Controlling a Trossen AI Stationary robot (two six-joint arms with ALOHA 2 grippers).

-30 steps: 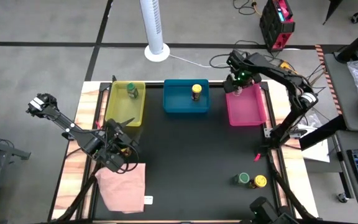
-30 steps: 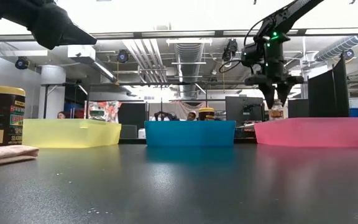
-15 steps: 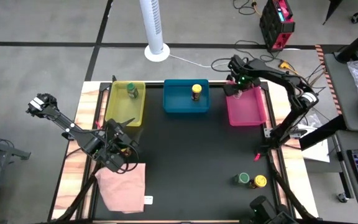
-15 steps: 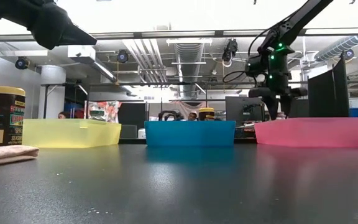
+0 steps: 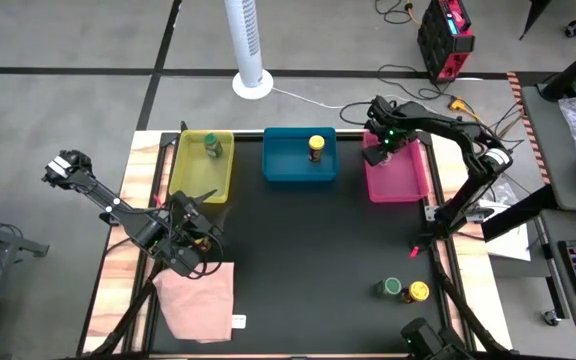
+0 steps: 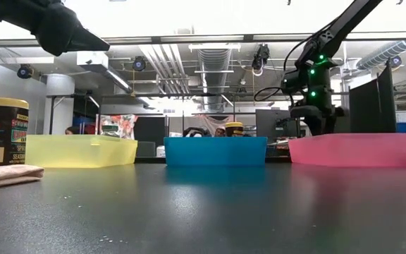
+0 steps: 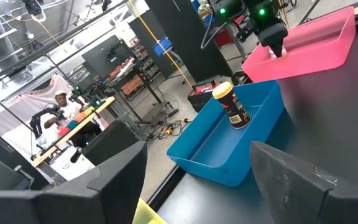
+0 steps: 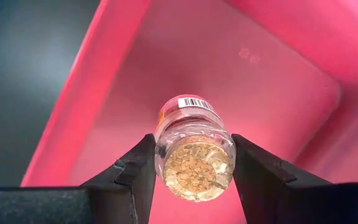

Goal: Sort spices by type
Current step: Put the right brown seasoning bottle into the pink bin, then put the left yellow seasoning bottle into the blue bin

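Observation:
My right gripper (image 5: 377, 151) is down inside the pink bin (image 5: 404, 178), at its far-left corner, shut on a small clear spice jar (image 8: 194, 148) with a cork-coloured top. The bin's wall (image 6: 351, 149) hides the jar in the low view. A yellow-lidded jar (image 5: 316, 148) stands in the blue bin (image 5: 286, 165). A green-lidded jar (image 5: 211, 146) stands in the yellow bin (image 5: 200, 178). A green-lidded jar (image 5: 392, 288) and a yellow-lidded jar (image 5: 419, 291) stand on the mat near the right front. My left gripper (image 5: 184, 243) waits open beside the pink cloth (image 5: 198, 298). My right gripper pinches the jar between its two fingers (image 8: 133, 175), at the upper part of its body (image 8: 194, 134) just under the cork-coloured top. The fingers come from above, pointing down into the pink bin. The jar stays upright; whether its base touches the bin floor is hidden.
A dark jar with a yellow lid (image 6: 5, 131) stands at the table's left beside the pink cloth (image 6: 5, 173). The three bins line the far edge. The black mat (image 5: 308, 250) lies bare in the middle. People sit in the room behind.
My right gripper has come down from above the pink bin's rim into the bin, a little toward the near edge, carrying the jar with it; in the low view the jar has sunk behind the bin wall. The fingers stayed shut on it.

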